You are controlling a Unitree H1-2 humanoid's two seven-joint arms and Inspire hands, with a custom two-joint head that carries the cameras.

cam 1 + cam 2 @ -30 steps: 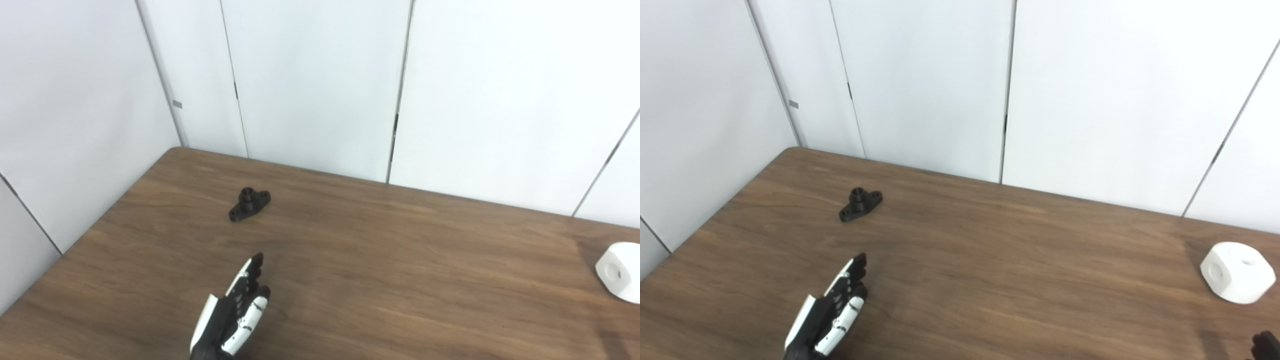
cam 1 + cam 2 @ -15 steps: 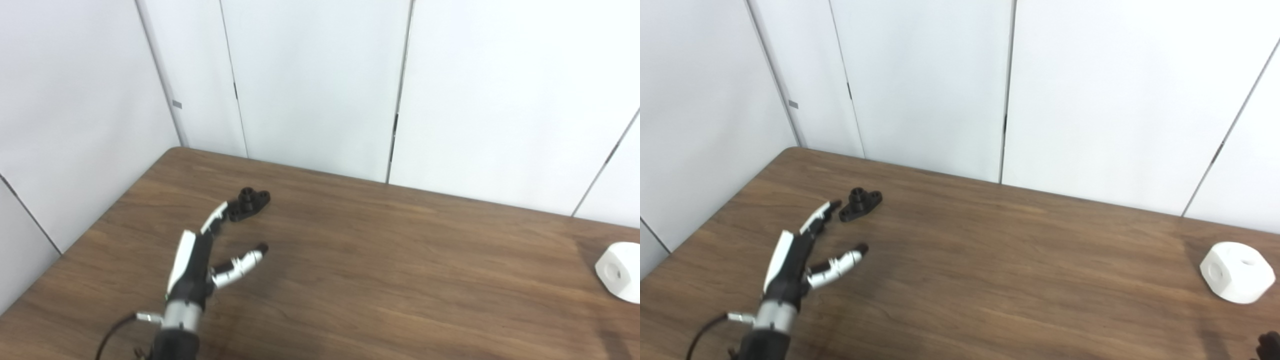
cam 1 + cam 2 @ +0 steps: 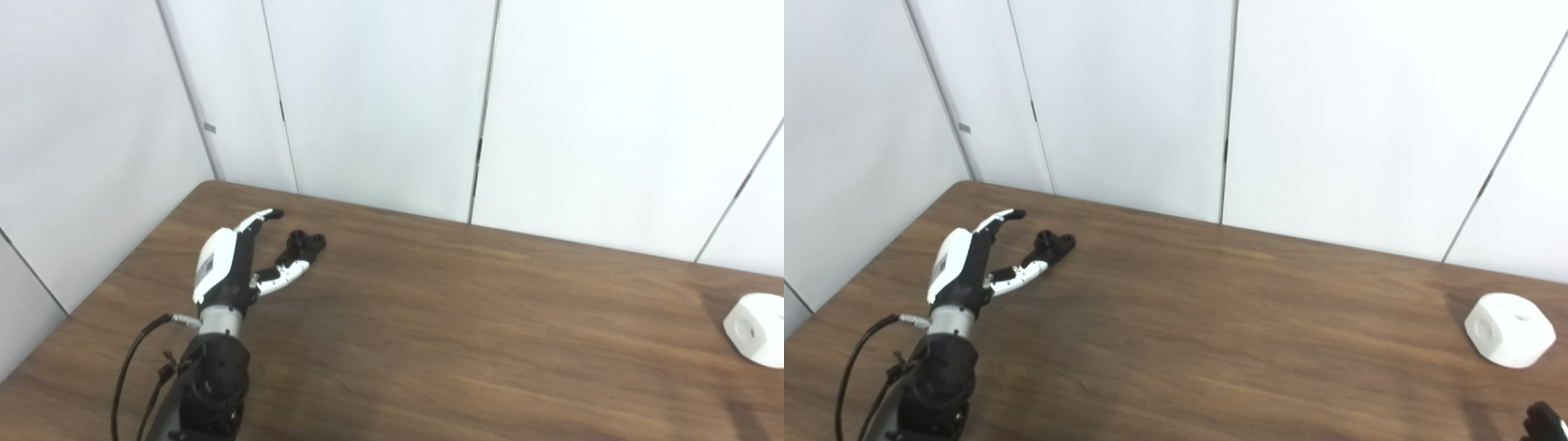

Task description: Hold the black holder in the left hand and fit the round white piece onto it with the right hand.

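Observation:
The small black holder (image 3: 304,244) lies flat on the wooden table (image 3: 465,318) at the far left, a short post standing up from its base. My left hand (image 3: 236,263) is open right beside it. Its fingers (image 3: 260,216) stretch past the holder's left side, and the thumb (image 3: 283,275) covers the holder's near end; I cannot tell if it touches. The round white piece (image 3: 1510,331), faceted with holes in it, rests at the table's far right. Only a dark tip of my right hand (image 3: 1541,422) shows at the bottom right corner, below the white piece.
White wall panels (image 3: 380,104) rise directly behind the table's back edge and along its left edge. Nothing else stands on the brown tabletop between the holder and the white piece. A black cable (image 3: 131,361) loops off my left forearm.
My left hand has reached forward and left from the table's near part, closing a little, until it flanks the holder. The holder and white piece have not moved; the view shifted slightly.

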